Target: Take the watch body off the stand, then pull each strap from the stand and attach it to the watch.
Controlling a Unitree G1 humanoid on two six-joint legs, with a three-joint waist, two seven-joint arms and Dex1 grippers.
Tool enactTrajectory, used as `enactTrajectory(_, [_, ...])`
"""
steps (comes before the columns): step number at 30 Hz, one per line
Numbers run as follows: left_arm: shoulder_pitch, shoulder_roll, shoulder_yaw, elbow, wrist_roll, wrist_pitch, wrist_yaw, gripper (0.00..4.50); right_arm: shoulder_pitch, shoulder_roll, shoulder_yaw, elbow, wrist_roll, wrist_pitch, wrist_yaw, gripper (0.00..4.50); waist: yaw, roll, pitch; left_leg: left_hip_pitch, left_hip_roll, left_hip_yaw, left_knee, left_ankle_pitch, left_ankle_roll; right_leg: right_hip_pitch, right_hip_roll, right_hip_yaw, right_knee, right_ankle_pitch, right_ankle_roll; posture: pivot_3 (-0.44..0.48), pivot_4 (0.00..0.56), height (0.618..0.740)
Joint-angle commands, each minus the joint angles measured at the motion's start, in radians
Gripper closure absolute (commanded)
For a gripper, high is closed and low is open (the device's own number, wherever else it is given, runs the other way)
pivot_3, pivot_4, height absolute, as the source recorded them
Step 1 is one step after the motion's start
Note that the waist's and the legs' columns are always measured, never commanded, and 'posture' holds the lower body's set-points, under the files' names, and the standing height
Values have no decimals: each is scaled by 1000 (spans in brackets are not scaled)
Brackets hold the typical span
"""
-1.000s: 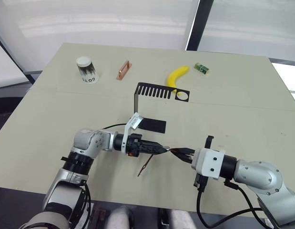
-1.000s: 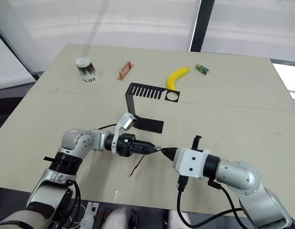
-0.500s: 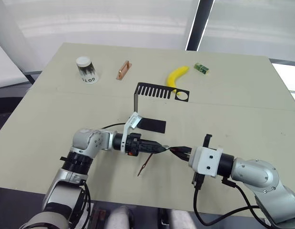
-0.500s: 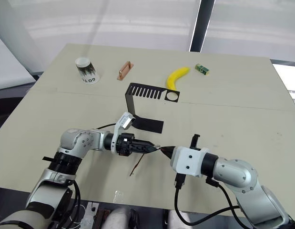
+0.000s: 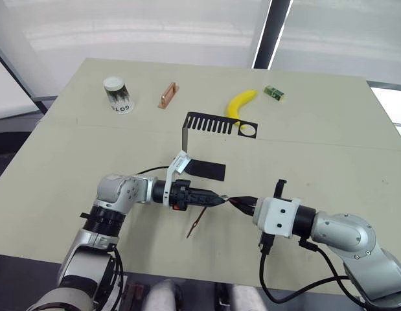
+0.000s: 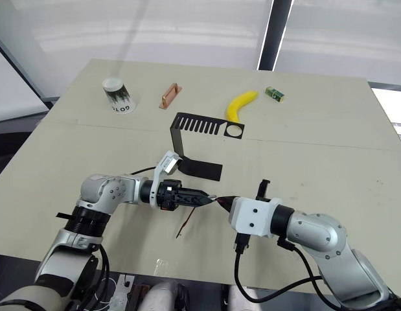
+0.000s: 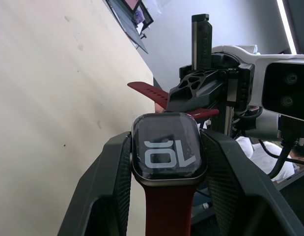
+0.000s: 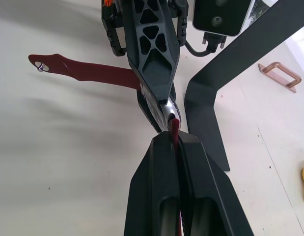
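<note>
My left gripper (image 5: 219, 200) is shut on the watch body (image 7: 166, 150), a dark-rimmed case with a black screen and pale marks. One maroon strap (image 5: 198, 224) is joined to it and hangs down toward the table; its studded end (image 8: 41, 66) shows in the right wrist view. My right gripper (image 5: 241, 204) is shut on the other maroon strap (image 8: 175, 129), held edge-on, with its tip against the free end of the watch body. This strap has a row of holes (image 7: 148, 91). The black stand (image 5: 207, 127) is behind both grippers with nothing on its slotted arm.
At the table's far side are a paper cup (image 5: 118, 94), a copper-coloured handle piece (image 5: 168, 94), a banana (image 5: 241, 103) next to the stand's ring end, and a small green box (image 5: 273, 92). The table's front edge (image 5: 206, 269) is close below the grippers.
My right gripper has moved left with its strap, closing the gap to the watch body. The left gripper has stayed almost still.
</note>
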Motion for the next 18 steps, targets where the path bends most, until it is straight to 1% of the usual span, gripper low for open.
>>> enactTrajectory(1, [-13,-31,-28,-51,-31,10,-18,2883,-25,18,21,-20,-3,-5,-11,4500,0,0,0,0,0,0,0,0,0,0,0,0,0,0,0,0,150,725])
enactTrajectory(18, [-14,-35,-25,-57,-32,17,-14,2883,-57,32,53,-14,-33,23,-5,4500,0,0,0,0,0,0,0,0,0,0,0,0,0,0,0,0,150,725])
